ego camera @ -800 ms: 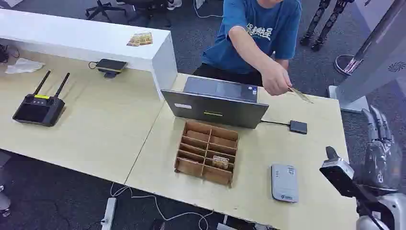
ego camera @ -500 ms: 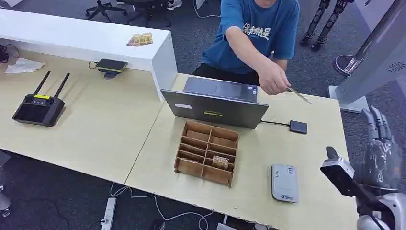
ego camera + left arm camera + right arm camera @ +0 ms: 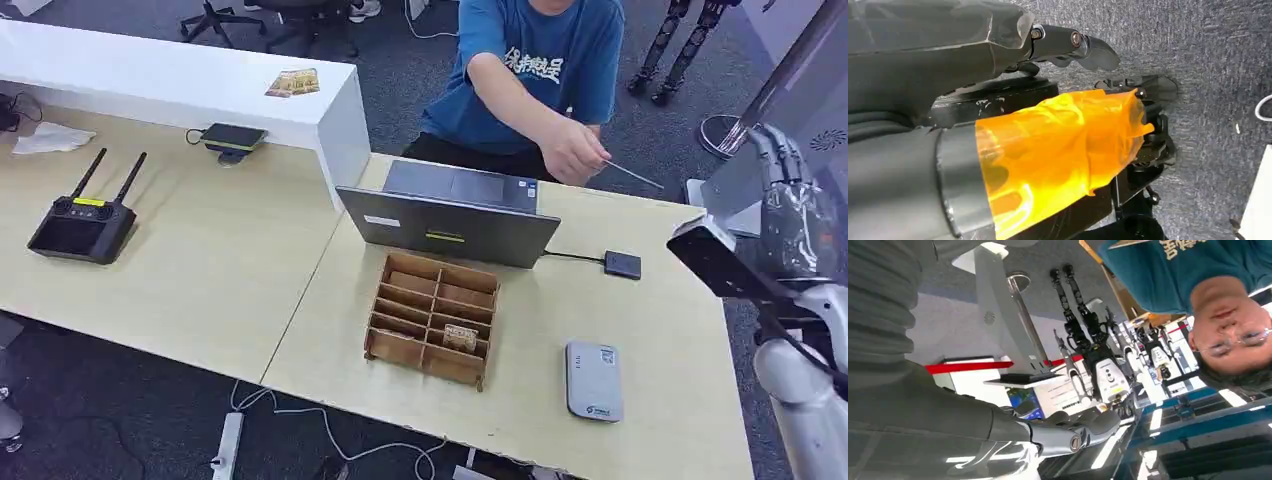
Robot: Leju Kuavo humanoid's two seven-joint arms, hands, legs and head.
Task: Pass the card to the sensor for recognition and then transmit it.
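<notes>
The card (image 3: 634, 174) sits in a person's hand (image 3: 572, 152) near the raised right hand (image 3: 795, 215), fingers straight, empty.

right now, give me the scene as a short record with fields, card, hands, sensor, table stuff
card: thin, held out over the table's far right edge by the person's hand
right hand: raised beside the table, fingers apart, holding nothing, apart from the card
left hand: hanging over grey carpet, holding nothing
sensor: grey reader flat on the table near the front edge
table: laptop, wooden divider tray, remote controller
</notes>
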